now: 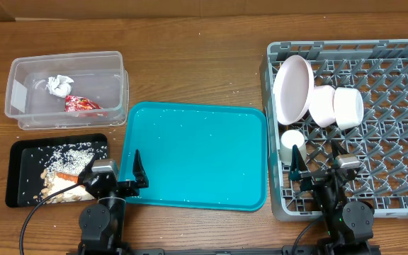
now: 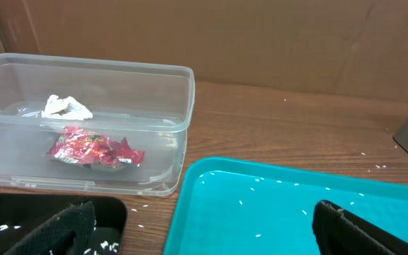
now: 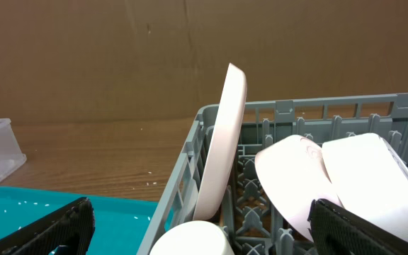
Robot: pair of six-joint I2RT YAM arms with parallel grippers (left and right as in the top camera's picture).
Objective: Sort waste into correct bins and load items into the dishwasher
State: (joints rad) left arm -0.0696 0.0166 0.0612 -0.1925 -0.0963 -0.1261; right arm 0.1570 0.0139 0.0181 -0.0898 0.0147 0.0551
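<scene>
Left end effector (image 1: 113, 170), right end effector (image 1: 316, 168): fingers apart, empty. Crumpled red snack wrapper (image 2: 94, 149) sits ahead-left of the left one, inside clear rectangular plastic tub (image 2: 183, 120). Sorting looks done; no reach needed. Chopsticks unseen.

Robot test lab playing kitchen.
Bare wooden table (image 1: 190, 64), brown cardboard wall (image 2: 275, 42) behind, left arm (image 1: 102, 221) and right arm (image 1: 350, 218) at the near edge, black cable (image 1: 28, 216), grey dish rack (image 1: 395, 149) on top.

Overhead looks straight down; low wrist views face forward, both catching the teal tray (image 2: 296, 212).
</scene>
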